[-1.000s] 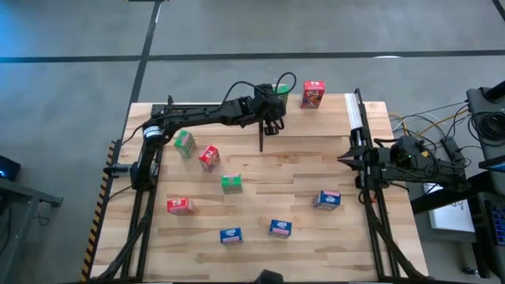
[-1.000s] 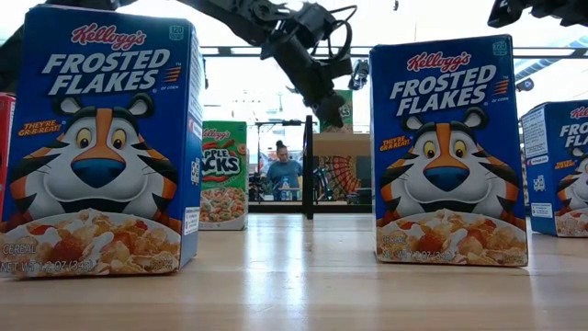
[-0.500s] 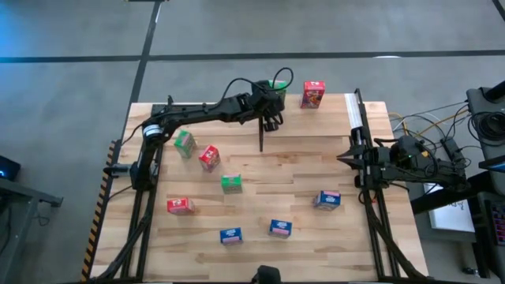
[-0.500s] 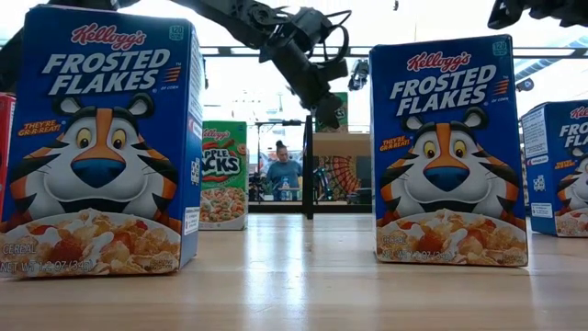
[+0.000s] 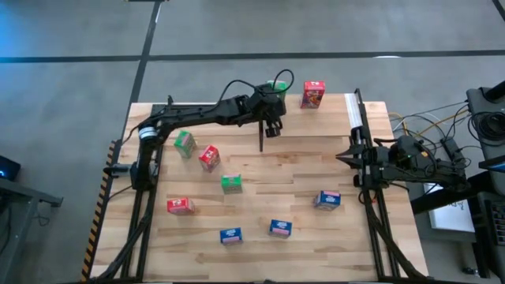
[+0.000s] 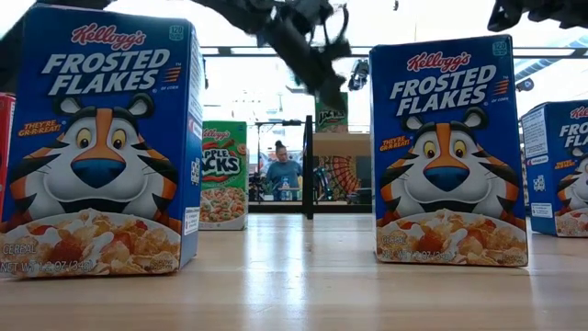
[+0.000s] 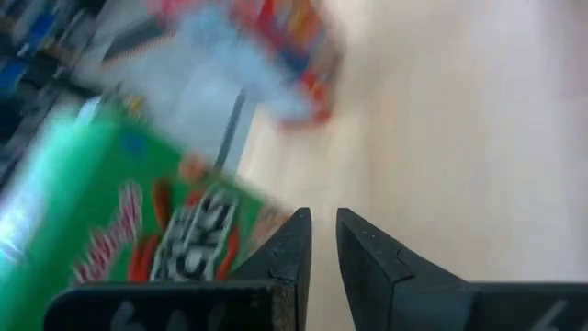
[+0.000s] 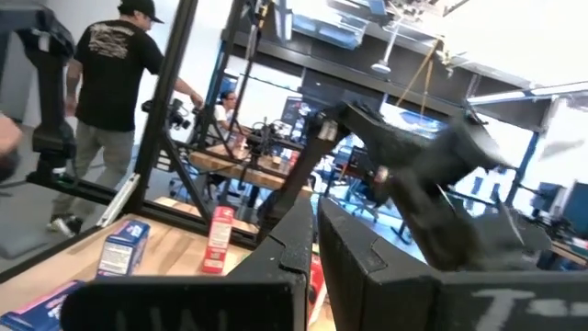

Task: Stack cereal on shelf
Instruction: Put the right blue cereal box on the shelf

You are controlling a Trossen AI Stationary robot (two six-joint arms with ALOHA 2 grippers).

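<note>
The jaws of the left gripper [image 7: 322, 225] stand almost closed, with a thin gap and nothing between them. A green cereal box [image 7: 138, 230] sits just beside them, blurred and cut off. In the low view it stands on the shelf [image 6: 344, 144], its upper part hidden by the arm. The left arm reaches across the far side of the surface [image 5: 316, 170], wrist turned down. A red cereal box [image 5: 312, 94] stands near. The other boxes lie scattered nearer the front. The right gripper [image 5: 345, 158] waits at the right edge, jaws closed
</note>
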